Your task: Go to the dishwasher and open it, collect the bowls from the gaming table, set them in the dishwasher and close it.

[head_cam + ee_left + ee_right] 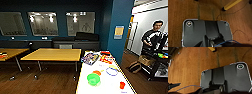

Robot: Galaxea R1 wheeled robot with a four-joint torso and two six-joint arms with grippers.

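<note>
Head view: translucent green plastic bowl (pixel 93 79) beside a small orange bowl (pixel 97 72) on the glossy white-topped gaming table (pixel 110 86); blue ring (pixel 111 71) nearby. Finger state of either gripper cannot be told.

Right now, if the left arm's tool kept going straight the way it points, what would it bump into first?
Most likely the brown wooden floor. The left wrist view looks straight down onto it, with nothing seen in between, though depth is hard to judge.

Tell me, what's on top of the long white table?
On the gaming table sit a green bowl, an orange bowl touching it behind, a blue ring, a small red cup and colourful packets at the far end. Inside the bowls is too blurry to tell.
</note>
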